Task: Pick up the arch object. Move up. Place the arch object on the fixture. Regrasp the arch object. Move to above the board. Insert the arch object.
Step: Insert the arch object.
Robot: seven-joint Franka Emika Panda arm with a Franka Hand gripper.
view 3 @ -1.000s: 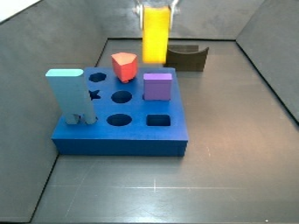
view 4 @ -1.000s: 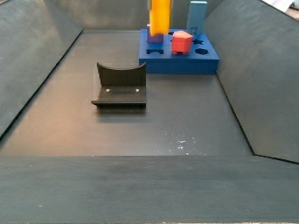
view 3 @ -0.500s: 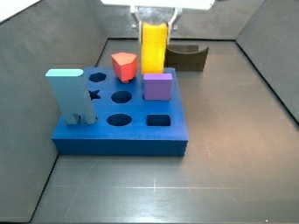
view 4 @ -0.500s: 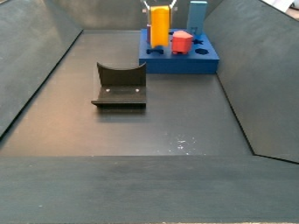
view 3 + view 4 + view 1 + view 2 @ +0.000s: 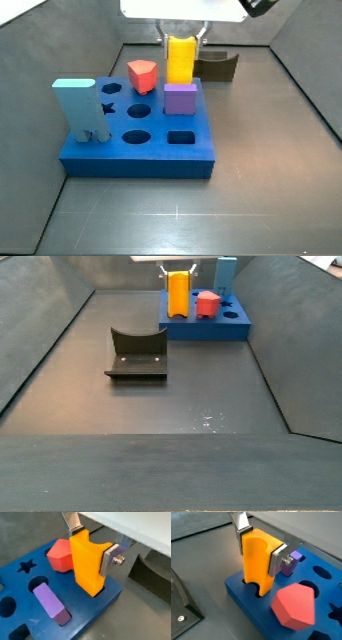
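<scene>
Both claw (image 5: 92,547) fingers (image 5: 111,559) clamp arch object (image 5: 89,564).

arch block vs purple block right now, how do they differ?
The arch block is yellow-orange; the purple block is violet. The arch block stands taller than the purple block. The gripper has its jaws shut on the arch block's sides as its notched end enters the board; the purple block sits seated, untouched. Both stand upright in board holes.
</scene>
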